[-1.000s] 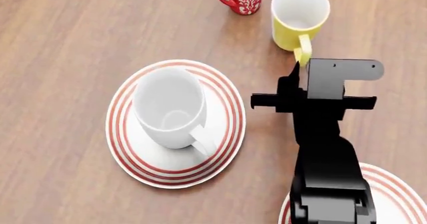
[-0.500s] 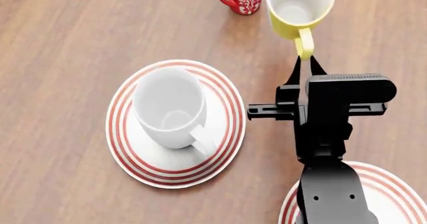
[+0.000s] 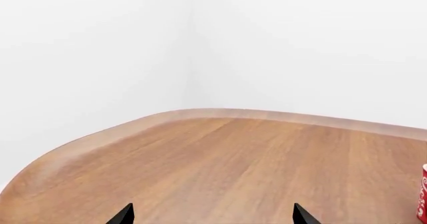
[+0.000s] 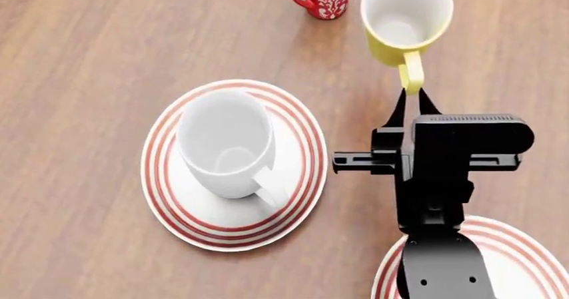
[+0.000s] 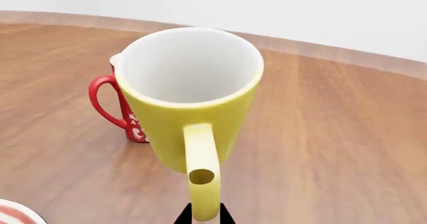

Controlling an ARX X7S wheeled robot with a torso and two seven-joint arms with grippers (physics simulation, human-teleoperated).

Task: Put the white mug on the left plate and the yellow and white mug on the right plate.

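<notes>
Left wrist view: left gripper (image 3: 210,219) fingertips spread apart over bare table (image 3: 253,159); red mug (image 3: 421,194) at the edge.

Head view: white mug (image 4: 226,142) upright on left plate (image 4: 178,209). Right gripper (image 4: 412,102) pinches the handle of the yellow and white mug (image 4: 404,19), beside the red mug. Right plate (image 4: 524,256) nearest, partly hidden by the arm.

Right wrist view: fingers clamp the handle's lower end; yellow and white mug (image 5: 190,94) upright.

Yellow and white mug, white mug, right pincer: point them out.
yellow and white mug (image 5: 200,104), right wrist view, outer yellow wall under the rim.
white mug (image 4: 224,139), head view, white inside wall.
right pincer (image 4: 411,99), head view, between the fingertips at the mug's handle.
</notes>
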